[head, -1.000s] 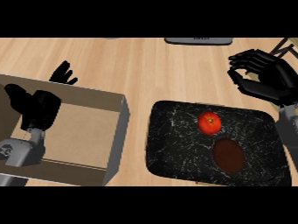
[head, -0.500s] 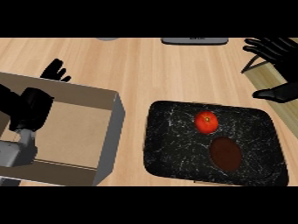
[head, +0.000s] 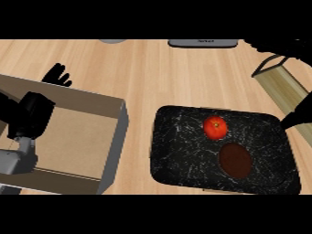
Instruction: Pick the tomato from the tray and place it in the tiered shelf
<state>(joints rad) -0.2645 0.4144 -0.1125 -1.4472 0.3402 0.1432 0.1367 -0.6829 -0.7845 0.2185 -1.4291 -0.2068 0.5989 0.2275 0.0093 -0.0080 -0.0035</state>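
The red tomato (head: 215, 127) lies in the upper middle of the black speckled tray (head: 168, 137), and no hand touches it. A dark brown oval item (head: 234, 160) lies just below it on the same tray. The tiered shelf (head: 287, 89), light wood in a black frame, stands at the right edge beyond the tray. My right hand (head: 309, 109) is at the far right over the shelf, partly cut off by the view's edge; its fingers spread toward the top right corner and it holds nothing. My left hand (head: 26, 114) rests open at the left, fingers up.
A large tan box (head: 77, 137) with grey walls fills the lower left, under my left forearm. A flat grey item (head: 202, 43) and a second grey object (head: 111, 40) sit at the counter's far edge. Bare wood lies between the box and the tray.
My right hand has moved away from the tray, up and to the right over the shelf, and opened out. The tomato and my left hand have stayed put.
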